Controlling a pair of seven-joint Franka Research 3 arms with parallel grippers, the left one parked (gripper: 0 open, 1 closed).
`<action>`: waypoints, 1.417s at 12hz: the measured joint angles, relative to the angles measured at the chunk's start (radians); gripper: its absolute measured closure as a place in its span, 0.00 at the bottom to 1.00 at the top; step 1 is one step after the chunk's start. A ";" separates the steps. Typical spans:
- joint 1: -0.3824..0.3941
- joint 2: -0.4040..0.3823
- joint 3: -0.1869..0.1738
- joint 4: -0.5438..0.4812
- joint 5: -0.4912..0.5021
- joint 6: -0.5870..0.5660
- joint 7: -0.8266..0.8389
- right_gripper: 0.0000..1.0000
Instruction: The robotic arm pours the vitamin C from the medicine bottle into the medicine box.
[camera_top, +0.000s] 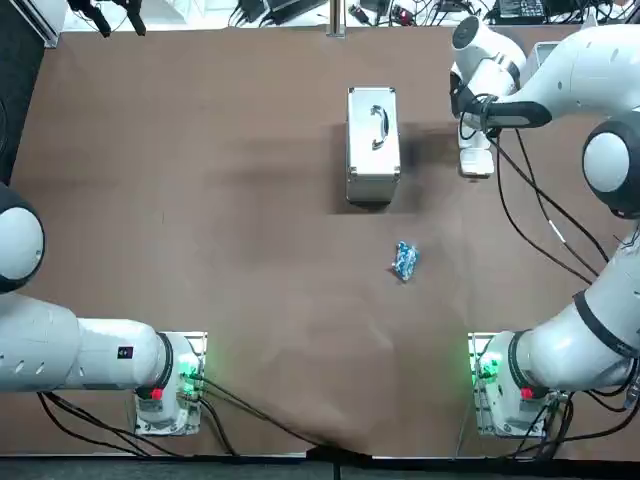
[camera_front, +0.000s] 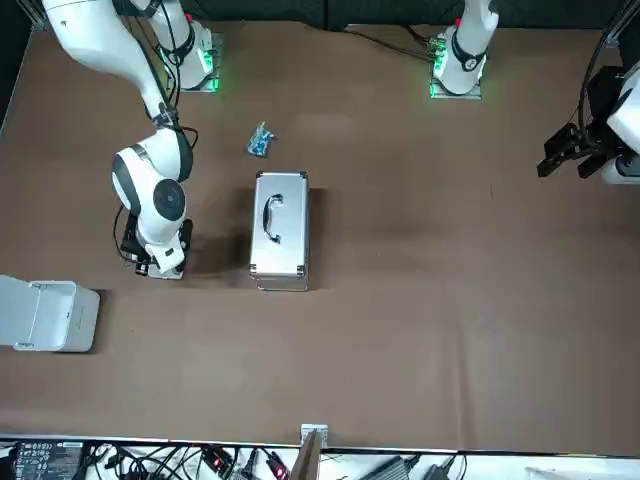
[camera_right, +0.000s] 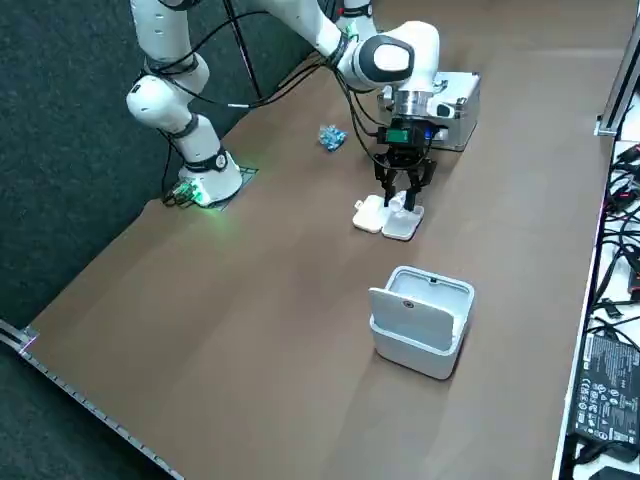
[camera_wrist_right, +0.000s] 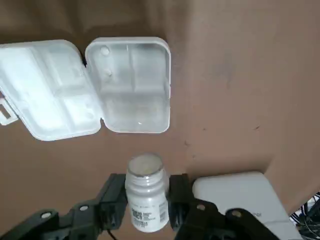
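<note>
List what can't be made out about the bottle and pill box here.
- Wrist view: whether the bottle is capped or open; no tablets show.
- Wrist view: its label, print too small.
- Wrist view: whether tablets lie in the pill box; compartments too pale.
- Top view: the right gripper, shut on the bottle near the box, is hidden under the arm.

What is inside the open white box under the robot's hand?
Both halves of the medicine box show dividers, and one has a small round white spot that may be a tablet. The right hand grips the medicine bottle clear of it, so nothing inside is covered.
</note>
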 joint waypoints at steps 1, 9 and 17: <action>0.003 0.004 0.000 0.002 -0.003 -0.007 0.001 0.53; 0.047 0.014 0.000 0.003 -0.085 -0.068 0.028 0.53; 0.047 0.017 -0.003 0.004 -0.087 -0.076 0.070 0.53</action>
